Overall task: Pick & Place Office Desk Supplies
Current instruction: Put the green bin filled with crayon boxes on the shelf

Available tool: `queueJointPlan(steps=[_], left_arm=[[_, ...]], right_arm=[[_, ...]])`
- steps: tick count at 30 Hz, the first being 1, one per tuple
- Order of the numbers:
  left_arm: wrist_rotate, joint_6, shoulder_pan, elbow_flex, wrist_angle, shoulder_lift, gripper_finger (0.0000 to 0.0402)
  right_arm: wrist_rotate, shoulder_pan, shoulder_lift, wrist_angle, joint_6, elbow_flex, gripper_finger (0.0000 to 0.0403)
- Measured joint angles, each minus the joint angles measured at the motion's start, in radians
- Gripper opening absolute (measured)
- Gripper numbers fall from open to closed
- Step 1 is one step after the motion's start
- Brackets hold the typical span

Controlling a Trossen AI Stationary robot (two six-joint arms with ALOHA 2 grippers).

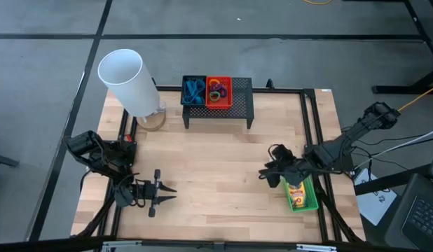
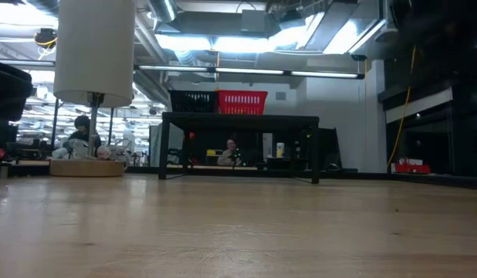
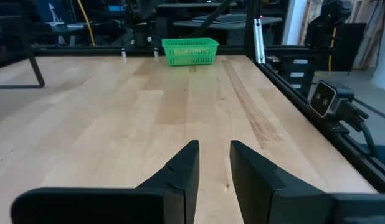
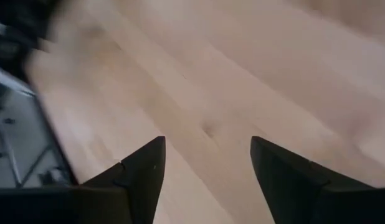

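Observation:
A green mesh basket (image 1: 311, 203) stands at the table's right edge with a yellow-and-green crayon box (image 1: 296, 190) lying in it. It also shows far ahead in the left wrist view as the green basket (image 3: 189, 51). On the black mesh stand (image 1: 218, 112) at the far side sit a black basket (image 1: 193, 91) with blue-handled scissors and a red basket (image 1: 218, 91) with coloured loops. My right gripper (image 1: 267, 173) hangs open just left of the green basket, over bare wood (image 4: 208, 162). My left gripper (image 1: 172, 194) is open near the table's near left, pointing level to the right (image 3: 212, 168).
A big white cylinder (image 1: 125, 80) stands on a round base at the far left corner. A black frame rail (image 1: 314, 133) runs along the table's right side. Bare wood lies between the two grippers. In the low view, people sit in the room beyond the stand (image 2: 238, 120).

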Motion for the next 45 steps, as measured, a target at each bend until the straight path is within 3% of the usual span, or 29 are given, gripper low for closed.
queueJointPlan(steps=[10, 20, 27, 36, 45], left_arm=[[0.012, 0.018, 0.002, 0.000, -0.001, 0.000, 0.0088], [0.018, -0.029, -0.001, 0.000, -0.031, 0.000, 0.0088], [0.015, -0.070, -0.001, 0.000, -0.064, 0.000, 0.0088], [0.014, -0.070, -0.001, 0.000, -0.064, 0.000, 0.0088], [0.013, -0.062, -0.001, 0.000, -0.065, 0.000, 0.0088]], right_arm=[[-0.324, -0.030, 0.000, -0.553, 0.233, 0.150, 0.0230], [-0.504, 0.158, 0.009, -0.788, 0.602, 0.223, 0.0230], [-0.551, 0.305, 0.086, -0.801, 0.782, 0.223, 0.0230], [-0.576, 0.417, 0.206, -0.784, 0.875, 0.222, 0.0230], [-0.476, 0.435, 0.214, -0.717, 0.886, 0.178, 0.0230]])
